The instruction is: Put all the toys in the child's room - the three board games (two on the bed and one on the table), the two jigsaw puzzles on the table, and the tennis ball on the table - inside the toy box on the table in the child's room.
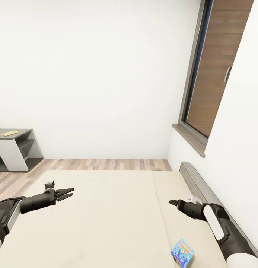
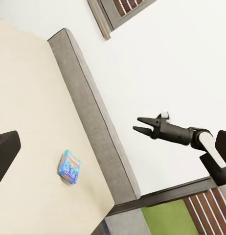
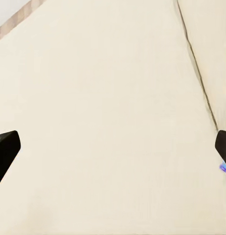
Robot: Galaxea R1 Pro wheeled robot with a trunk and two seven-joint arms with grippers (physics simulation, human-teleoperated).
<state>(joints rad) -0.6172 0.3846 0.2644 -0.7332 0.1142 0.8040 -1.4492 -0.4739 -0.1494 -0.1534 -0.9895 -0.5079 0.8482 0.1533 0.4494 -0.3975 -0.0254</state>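
Both black pincers, left [image 1: 68, 193] and right [image 1: 172, 203], are hovering spread over the wide cream bed [image 1: 106, 216], small blue game box [image 1: 183, 252] lying by the right arm.

A white wall [image 1: 91, 74] is seen ahead, and a wood-plank floor [image 1: 106, 164] runs along its foot. A window [image 1: 214, 70] with a dark frame is set in the side wall, and a grey headboard [image 2: 88, 112] is placed below it
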